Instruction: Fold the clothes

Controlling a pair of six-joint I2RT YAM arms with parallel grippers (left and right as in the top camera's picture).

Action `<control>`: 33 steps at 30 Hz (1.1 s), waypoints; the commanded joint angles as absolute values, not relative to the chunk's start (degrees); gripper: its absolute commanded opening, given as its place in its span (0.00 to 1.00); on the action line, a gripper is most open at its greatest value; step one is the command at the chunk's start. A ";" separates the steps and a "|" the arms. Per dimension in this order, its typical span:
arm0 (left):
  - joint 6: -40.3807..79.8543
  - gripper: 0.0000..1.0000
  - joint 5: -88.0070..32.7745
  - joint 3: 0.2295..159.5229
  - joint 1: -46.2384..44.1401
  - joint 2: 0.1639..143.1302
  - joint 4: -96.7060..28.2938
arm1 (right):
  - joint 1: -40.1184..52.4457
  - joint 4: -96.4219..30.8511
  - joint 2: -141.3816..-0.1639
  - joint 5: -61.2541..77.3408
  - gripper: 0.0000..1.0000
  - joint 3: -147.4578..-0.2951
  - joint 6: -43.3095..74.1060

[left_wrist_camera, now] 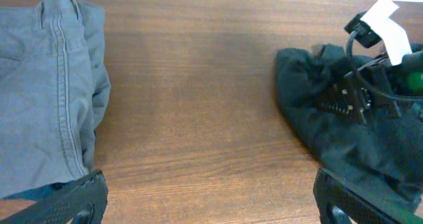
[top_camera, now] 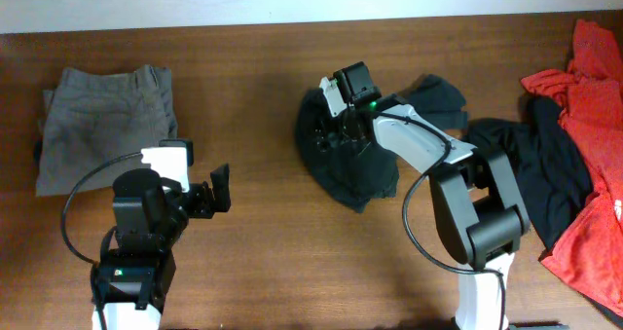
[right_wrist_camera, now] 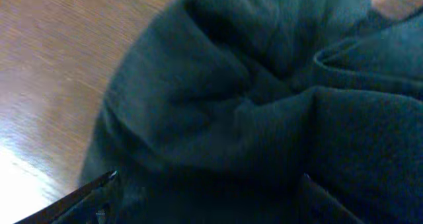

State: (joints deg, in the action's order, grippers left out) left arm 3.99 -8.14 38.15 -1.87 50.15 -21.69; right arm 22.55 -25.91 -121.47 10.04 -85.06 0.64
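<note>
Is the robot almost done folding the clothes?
Not yet. The gray pants lie folded on the left. The right gripper is open over a bunched black garment. A black piece and a red one lie heaped, unfolded, on the right.

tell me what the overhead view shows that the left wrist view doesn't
Only overhead: the red garment and a second black garment at the table's right end, plus more of both arms. Only left wrist: the stitching along the seam of the grey trousers, seen close up. Both: those folded trousers, the crumpled black garment with the right hand over it, and the bare wooden table between them.
</note>
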 commanded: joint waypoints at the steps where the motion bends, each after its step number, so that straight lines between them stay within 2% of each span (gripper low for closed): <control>1: 4.32 0.99 -7.77 39.38 -2.09 50.19 -21.76 | 22.33 -26.68 -122.26 6.79 0.86 -85.17 1.98; 3: 4.32 0.99 -7.75 39.38 -2.09 50.19 -21.76 | 22.33 -27.05 -122.26 6.81 0.74 -85.17 2.00; 4: 4.32 0.99 -7.75 39.38 -2.09 50.19 -21.76 | 22.33 -27.24 -122.26 6.81 0.62 -85.17 2.00; 5: 4.32 0.99 -7.75 39.38 -2.09 50.19 -21.76 | 22.33 -27.68 -122.26 6.79 0.43 -85.17 1.98; 7: 4.32 0.99 -7.75 39.38 -2.09 50.19 -21.74 | 22.33 -28.23 -122.26 6.79 0.22 -85.17 1.98; 9: 4.32 0.99 -7.75 39.38 -2.09 50.19 -21.74 | 22.33 -28.77 -122.23 6.79 0.07 -85.19 2.00; 10: 4.32 0.99 -7.75 39.38 -2.09 50.19 -21.74 | 22.33 -28.97 -122.19 6.81 0.04 -85.19 2.00; 18: 4.29 0.99 -7.73 39.38 -2.09 50.19 -21.30 | 22.41 -39.59 -115.44 7.27 0.04 -95.61 1.96; 25: 4.29 0.99 -7.68 39.38 -2.09 50.19 -21.08 | 24.29 -68.60 -108.07 16.99 0.04 -112.55 -1.83; 31: 4.29 0.99 -7.68 39.38 -2.09 51.24 -19.27 | 23.86 -78.50 -106.54 2.79 0.04 -112.92 -0.95; 33: 4.29 0.99 -7.70 39.38 -2.09 52.14 -18.15 | 23.59 -79.48 -106.54 4.05 0.04 -112.79 -1.56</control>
